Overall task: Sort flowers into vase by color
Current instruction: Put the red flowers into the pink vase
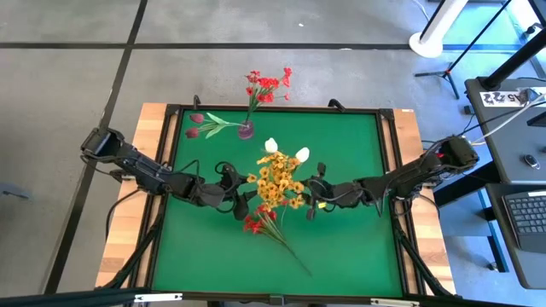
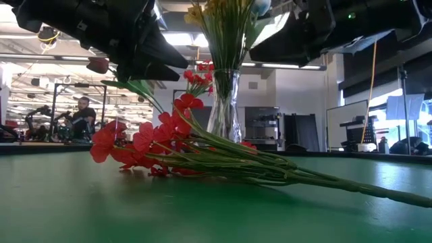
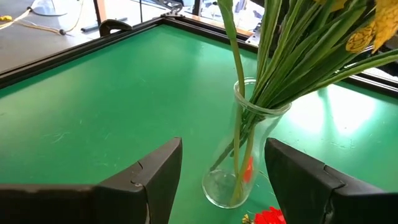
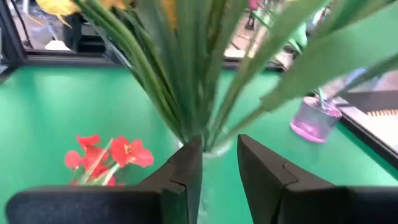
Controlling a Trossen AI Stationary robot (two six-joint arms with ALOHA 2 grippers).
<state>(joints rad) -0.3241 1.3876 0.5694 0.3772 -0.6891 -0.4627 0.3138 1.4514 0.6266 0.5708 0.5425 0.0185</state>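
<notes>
A clear glass vase [image 1: 280,189] stands upright at the table's middle, holding yellow-orange sprays [image 1: 277,179] and white buds [image 1: 271,145]. In the low view this vase [image 2: 224,101] rises behind a red spray [image 2: 145,142] that lies flat on the mat. That red spray [image 1: 256,223] has its stem [image 1: 294,256] running toward the near edge. My left gripper [image 3: 224,146] is open, left of the vase [image 3: 233,168]. My right gripper [image 4: 219,143] is on the vase's right with a narrow gap, its tips close to the stems [image 4: 186,93]. I see nothing between its fingers.
A small purple vase [image 1: 246,130] at the far edge holds red blossoms [image 1: 266,85] and dark red buds [image 1: 198,125]; it also shows in the right wrist view [image 4: 314,118]. A black raised frame [image 1: 171,170] borders the green mat. Bare mat lies to the left, right and near side.
</notes>
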